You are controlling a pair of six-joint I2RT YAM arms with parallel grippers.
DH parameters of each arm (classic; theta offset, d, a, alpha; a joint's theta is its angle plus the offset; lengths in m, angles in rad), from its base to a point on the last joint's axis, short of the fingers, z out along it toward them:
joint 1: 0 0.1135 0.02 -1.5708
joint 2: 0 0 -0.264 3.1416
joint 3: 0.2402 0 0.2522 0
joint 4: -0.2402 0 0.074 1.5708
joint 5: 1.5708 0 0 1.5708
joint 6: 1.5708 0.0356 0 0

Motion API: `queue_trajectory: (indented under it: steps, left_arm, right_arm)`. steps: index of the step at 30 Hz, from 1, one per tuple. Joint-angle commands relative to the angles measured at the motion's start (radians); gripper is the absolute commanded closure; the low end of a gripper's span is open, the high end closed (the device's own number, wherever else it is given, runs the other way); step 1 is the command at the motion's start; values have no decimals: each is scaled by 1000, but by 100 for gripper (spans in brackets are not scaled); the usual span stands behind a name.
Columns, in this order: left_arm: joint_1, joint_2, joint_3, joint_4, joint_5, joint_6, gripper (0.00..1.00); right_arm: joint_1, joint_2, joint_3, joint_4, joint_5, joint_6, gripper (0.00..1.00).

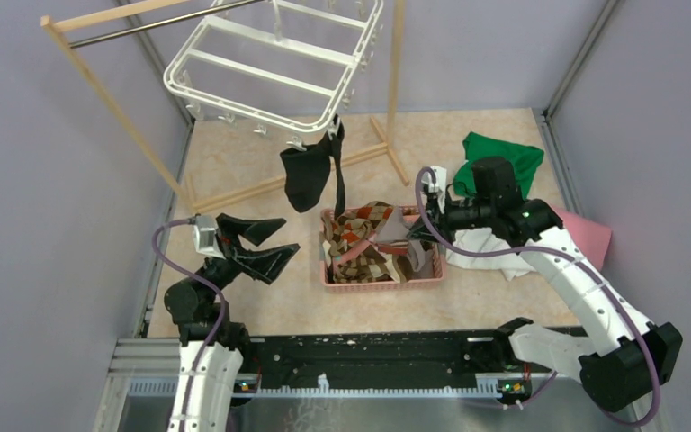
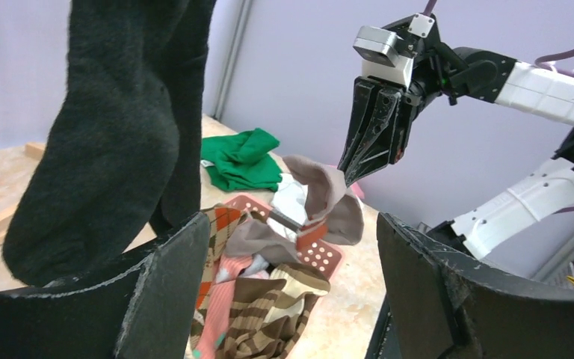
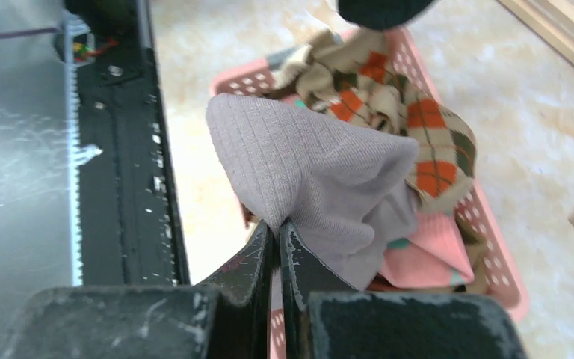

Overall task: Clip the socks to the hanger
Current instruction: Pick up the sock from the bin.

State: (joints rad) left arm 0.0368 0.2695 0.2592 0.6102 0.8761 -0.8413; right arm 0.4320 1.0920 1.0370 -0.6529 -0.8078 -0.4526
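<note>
Black jaws of the left gripper (image 1: 290, 237) stand wide apart over the table (image 1: 234, 306), holding nothing, left of the pink basket (image 1: 378, 283) and pointing toward it. The basket is heaped with socks: a brown argyle sock (image 1: 360, 225) with orange diamonds on top, and pink and striped brown ones under it.

At the basket's right side the right gripper (image 3: 276, 224) has its fingers pressed together on a fold of a grey sock (image 3: 306, 164). The sock is pulled up off the heap and droops from the tips. Whether its lower end touches the pile I cannot tell.

Right of the basket lie a white cloth (image 1: 481, 247), a pink cloth (image 1: 589, 234) and, farther back, a green cloth (image 1: 504, 153).

Beyond the basket a black sock (image 1: 306, 175) hangs from a clip at the near right corner of the hanger (image 1: 234, 102). A narrow dark strip beside it may be a second sock, but the views do not settle that. The white frame hangs tilted from the wooden rack (image 1: 108, 99), and the other clips in view look bare.

By my judgement the task is in its early part. The black sock is up, and the grey one is gripped but well below the clips. It has to be carried up to the frame and a clip opened for it, probably by the free left gripper. Then comes the rest of the basket.
</note>
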Motion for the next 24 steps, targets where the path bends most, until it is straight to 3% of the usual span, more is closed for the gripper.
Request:
queue_trajectory:
  steps: [1, 8, 12, 15, 19, 22, 24]
  left_arm:
    - [1, 62, 10, 260, 85, -83, 12]
    - [-33, 105, 43, 239, 114, -28, 13]
    - [-136, 120, 48, 176, 58, 53, 16]
    - [-287, 166, 88, 32, -35, 209, 17]
    - [-601, 308, 201, -218, -256, 477, 19]
    - [-728, 435, 244, -224, -391, 571, 15]
    - [-748, 499, 242, -156, -411, 579, 14]
  right_arm:
    - [-1, -26, 12, 75, -201, 56, 100]
    - [-17, -61, -41, 402, -275, 369, 100]
    - [-28, -62, -81, 561, -294, 535, 100]
    - [-41, -58, -96, 635, -301, 598, 100]
    - [-72, -53, -125, 766, -309, 724, 100]
    - [-96, -55, -158, 865, -321, 827, 100]
    - [-106, -59, -171, 899, -325, 860, 100]
